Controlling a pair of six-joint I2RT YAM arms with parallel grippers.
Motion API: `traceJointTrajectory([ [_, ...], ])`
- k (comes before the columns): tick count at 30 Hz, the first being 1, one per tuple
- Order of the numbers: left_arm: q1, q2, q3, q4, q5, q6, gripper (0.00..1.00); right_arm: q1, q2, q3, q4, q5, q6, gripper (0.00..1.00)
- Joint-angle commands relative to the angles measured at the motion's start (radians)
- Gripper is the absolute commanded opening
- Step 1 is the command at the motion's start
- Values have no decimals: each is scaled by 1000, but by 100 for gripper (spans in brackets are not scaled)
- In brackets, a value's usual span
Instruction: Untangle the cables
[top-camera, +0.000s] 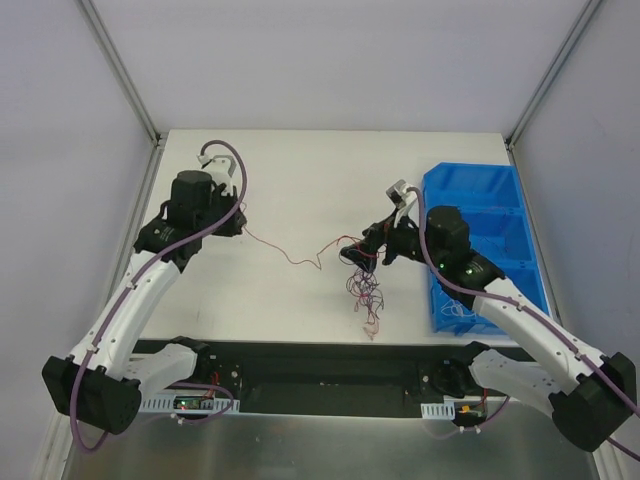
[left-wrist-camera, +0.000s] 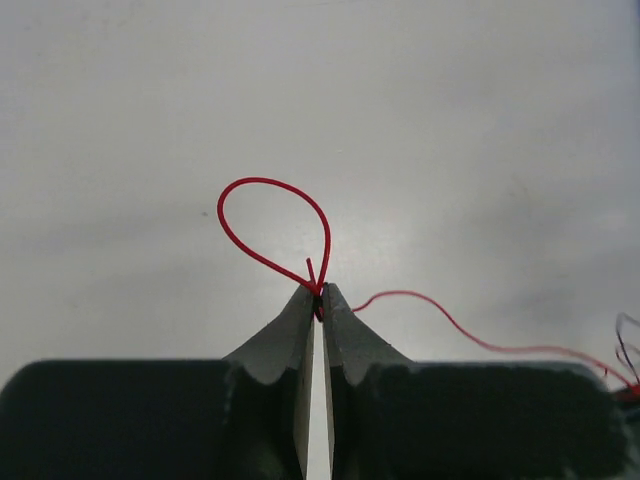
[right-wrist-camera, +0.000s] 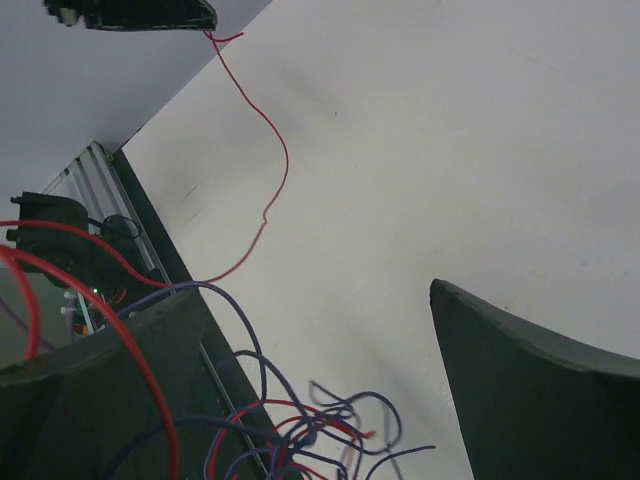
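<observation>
Left end effector (left-wrist-camera: 320, 293) is shut tight on one red cable (left-wrist-camera: 262, 184), close to its end, so a small loop sticks out past the tips. From there the red cable runs across the white counter (top-camera: 300, 180) to the right, with a few bends in it, and goes into the clump (top-camera: 365, 290) of red and purple cables. The clump hangs from a finger of the right end effector, above the middle of the counter, just left of the blue bin (top-camera: 480, 190). The right end effector (top-camera: 374, 244) is at the top of the clump and is open wide. Nothing is pinched between its fingers, though a red strand lies across one finger in the wrist view. These cables are very thin, very light and soft. They bend and curl with hardly any push, and they catch on each other. A hard pull would likely make the knot tighter, or drag the whole clump along, since it weighs next to nothing. A thin cable can also slip out of a loose pinch. I think the best spot to take hold is on the clump, close to where the red cable comes out, so one side holds the clump while the other pulls the red one slowly away.
</observation>
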Motion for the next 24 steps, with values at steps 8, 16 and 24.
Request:
traceJointTrajectory([
  [8, 2, 44, 250, 96, 639, 20, 93, 3, 186, 182, 149, -25, 164, 96],
  [16, -2, 237, 266, 383, 1163, -167, 95, 4, 204, 211, 154, -67, 162, 96],
  [24, -45, 236, -3, 1015, 1358, -516, 89, 6, 209, 197, 148, -67, 161, 96],
])
